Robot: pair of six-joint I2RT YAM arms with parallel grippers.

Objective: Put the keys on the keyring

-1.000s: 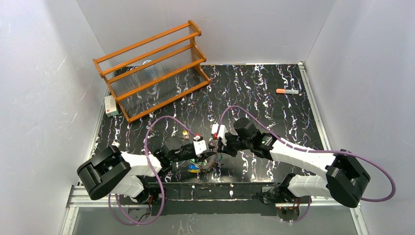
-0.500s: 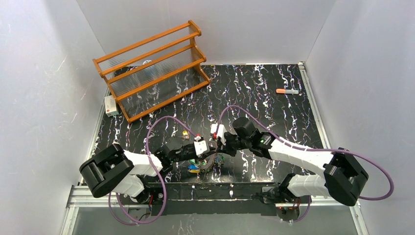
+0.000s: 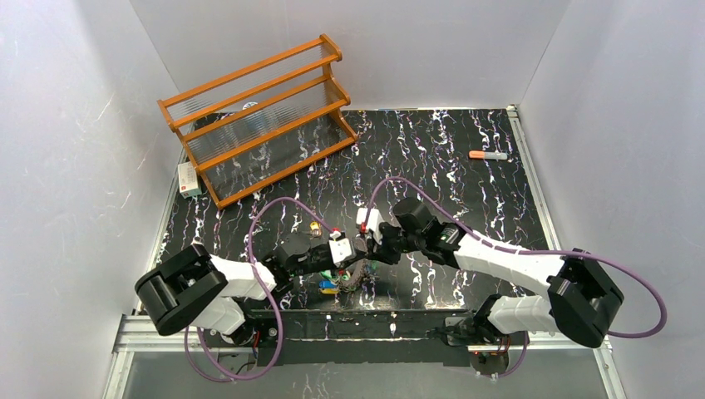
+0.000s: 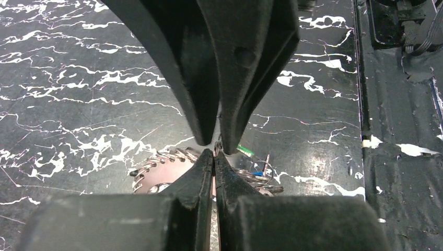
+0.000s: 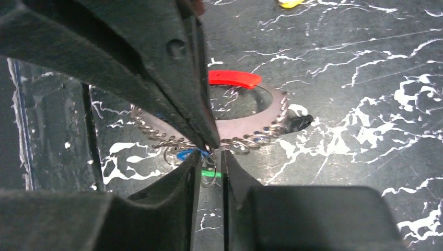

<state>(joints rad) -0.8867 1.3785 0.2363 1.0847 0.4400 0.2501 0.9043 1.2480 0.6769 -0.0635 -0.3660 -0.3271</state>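
Seen from above, both arms are bent inward over the near middle of the black marbled table (image 3: 432, 150). The left gripper (image 3: 352, 258) and the right gripper (image 3: 367, 253) are set tip to tip there. The keyring (image 3: 359, 274) is seen up off the table at their tips, with the keys (image 3: 330, 287) fringed along its left side. An orange-capped marker (image 3: 488, 155) is found well apart at the far right, and a wooden rack (image 3: 258, 116) at the far left.

In the left wrist view, the left fingers (image 4: 198, 178) are pressed together at their tips above the keyring's coiled edge. Whether anything is caught between them cannot be told.

In the right wrist view, the right fingers (image 5: 177, 178) are parted by only a narrow slit. A green key (image 5: 209, 172) on a small wire loop is seen in that slit; whether it is clamped cannot be told. The red arc (image 5: 235, 78) is seen on the keyring's far side, and a yellow key (image 5: 288, 3) apart from it at the top edge.
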